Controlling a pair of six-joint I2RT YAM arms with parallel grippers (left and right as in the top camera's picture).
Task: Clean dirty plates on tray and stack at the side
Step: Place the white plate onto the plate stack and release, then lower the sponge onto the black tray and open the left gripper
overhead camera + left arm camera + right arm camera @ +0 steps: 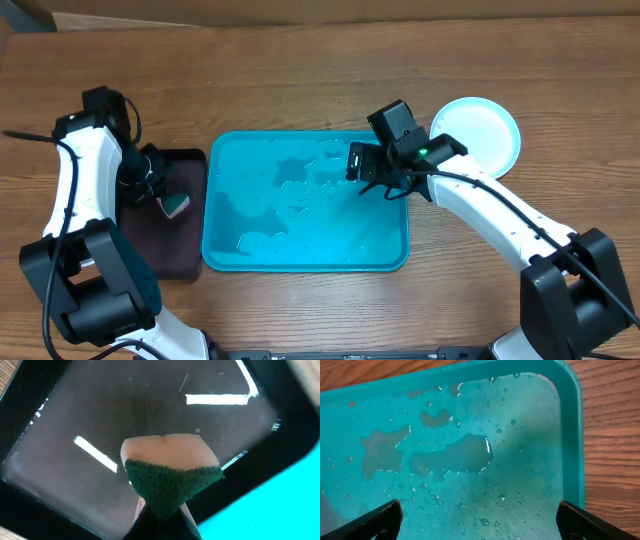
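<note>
Left gripper [160, 190] clamped on a green-and-cream scouring sponge [169, 472] over the small black rectangular tray [170, 255], 9 o'clock of the large turquoise plastic tray [300, 265]. Right gripper [372, 172] fingers wide apart above that wet tray's 2 o'clock corner. Round pale-blue-rimmed plastic plate [480, 135] sits on the wooden table [300, 80] at 2 o'clock off the tray; can't tell how many stacked beneath.

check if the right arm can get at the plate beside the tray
Probably yes: the right gripper is open and empty above the right end of the tray, and the plate lies just past that rim with nothing between them.
</note>
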